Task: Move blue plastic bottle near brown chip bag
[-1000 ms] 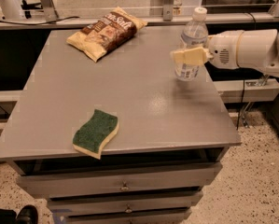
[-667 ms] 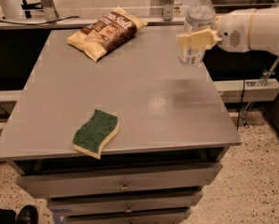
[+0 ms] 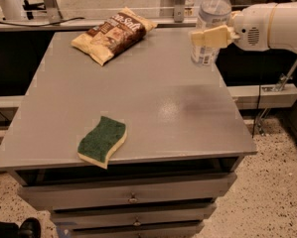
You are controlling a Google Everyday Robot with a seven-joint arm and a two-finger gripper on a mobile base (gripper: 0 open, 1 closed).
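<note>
The blue plastic bottle (image 3: 211, 19), clear with a white cap and pale label, is held upright above the right rear part of the grey table (image 3: 153, 108). My gripper (image 3: 209, 36) reaches in from the right on a white arm, and its cream fingers (image 3: 213, 35) are shut on the bottle's middle. The bottle's base hangs a little above the table top. The brown chip bag (image 3: 114, 32), dark brown with pale yellow edges, lies flat at the table's back left, well to the left of the bottle.
A green-and-yellow sponge (image 3: 102, 141) lies near the table's front edge. Drawers (image 3: 133, 197) sit below the table top. A metal rail and posts (image 3: 178, 4) run along the back. The white arm (image 3: 272, 26) spans the right side.
The gripper has lifted the bottle off the table and carried it up. The chip bag and sponge have not moved.
</note>
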